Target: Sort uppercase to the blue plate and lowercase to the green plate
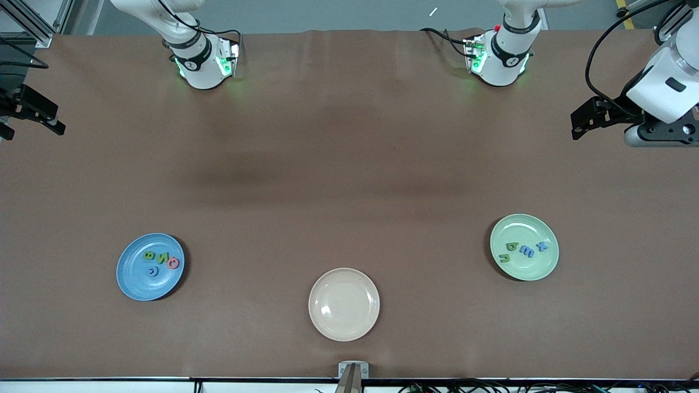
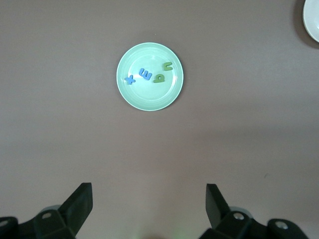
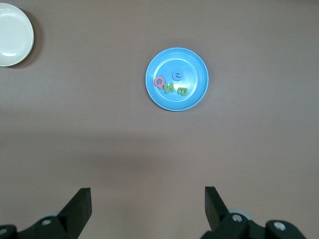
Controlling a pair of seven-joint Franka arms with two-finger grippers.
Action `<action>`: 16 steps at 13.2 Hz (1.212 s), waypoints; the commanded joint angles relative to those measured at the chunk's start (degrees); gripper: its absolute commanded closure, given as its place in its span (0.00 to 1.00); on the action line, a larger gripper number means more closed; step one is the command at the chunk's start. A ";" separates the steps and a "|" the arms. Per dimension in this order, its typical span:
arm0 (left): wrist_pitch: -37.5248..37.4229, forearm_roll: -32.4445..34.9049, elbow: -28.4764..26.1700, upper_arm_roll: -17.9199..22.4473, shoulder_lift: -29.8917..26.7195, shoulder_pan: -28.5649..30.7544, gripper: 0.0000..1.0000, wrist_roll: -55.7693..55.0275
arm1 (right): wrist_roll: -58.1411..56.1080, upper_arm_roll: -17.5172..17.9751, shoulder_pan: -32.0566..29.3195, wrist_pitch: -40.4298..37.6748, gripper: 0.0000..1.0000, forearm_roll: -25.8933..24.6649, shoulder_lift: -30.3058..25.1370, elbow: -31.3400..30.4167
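The blue plate lies toward the right arm's end of the table. It holds the uppercase letters: a green B, a green N, a red ring-like Q and a blue G. On the green plate, toward the left arm's end, lie the lowercase letters: a blue x, a blue m, a green p and a green u. My left gripper hangs open and empty above bare table, as does my right gripper.
A cream plate with nothing on it sits between the two coloured plates, nearest the front camera. Brown cloth covers the whole table. Both arm bases stand along the edge farthest from the front camera.
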 commanded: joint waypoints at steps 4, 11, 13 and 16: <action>-0.43 -0.05 -0.12 -0.15 -0.97 0.23 0.00 -0.88 | 0.44 0.40 -1.36 -1.54 0.00 -0.41 0.88 1.61; -0.43 -0.05 0.94 -0.06 -0.18 0.58 0.00 -0.18 | 0.44 0.58 -1.18 -1.54 0.00 -0.85 2.81 2.31; -0.43 -0.48 1.03 0.29 -0.18 0.75 0.00 0.17 | 0.53 0.40 -1.53 -1.54 0.00 -0.85 2.81 2.31; -0.43 -0.93 0.94 0.29 -0.18 0.75 0.00 0.17 | 0.71 0.40 -2.15 -1.63 0.00 -0.33 2.81 2.22</action>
